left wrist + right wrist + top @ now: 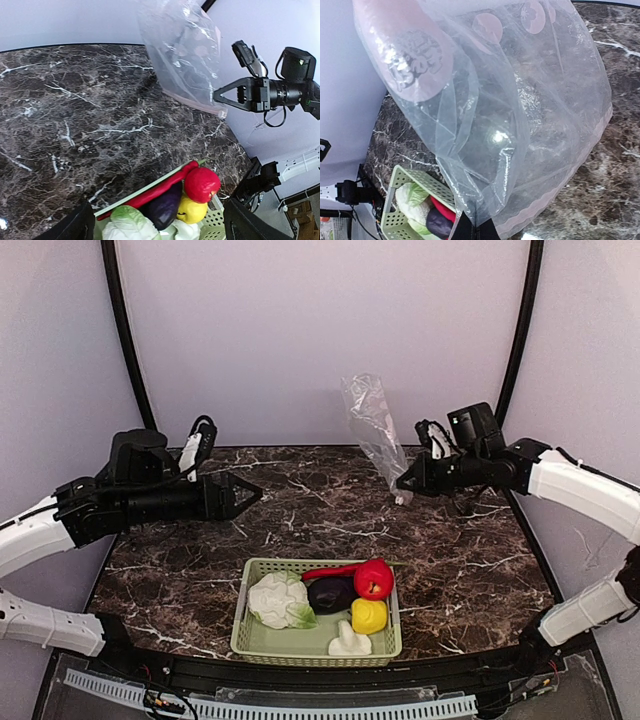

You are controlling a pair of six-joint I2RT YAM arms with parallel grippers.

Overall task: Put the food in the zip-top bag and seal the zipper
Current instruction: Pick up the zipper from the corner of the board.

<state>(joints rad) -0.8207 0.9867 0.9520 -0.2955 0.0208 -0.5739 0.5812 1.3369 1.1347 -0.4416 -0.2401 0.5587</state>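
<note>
The clear zip-top bag (371, 422) hangs in the air at the back right, pinched at a lower corner by my shut right gripper (406, 483). It fills the right wrist view (520, 125), with the pinkish zipper (563, 190) along its lower edge. The food lies in the pale green basket (243, 612): cauliflower (279, 601), eggplant (331, 594), red pepper (375, 579), red chili (328, 571), yellow pepper (368, 616) and mushroom (350, 644). My left gripper (250, 496) is open and empty, above the table left of centre, apart from both basket and bag.
The dark marble table (300, 510) is ringed by pale walls and two black poles. The basket stands near the front edge between the arm bases. The left wrist view shows the bag (182, 50), the right gripper (220, 95) and the basket's food (170, 205).
</note>
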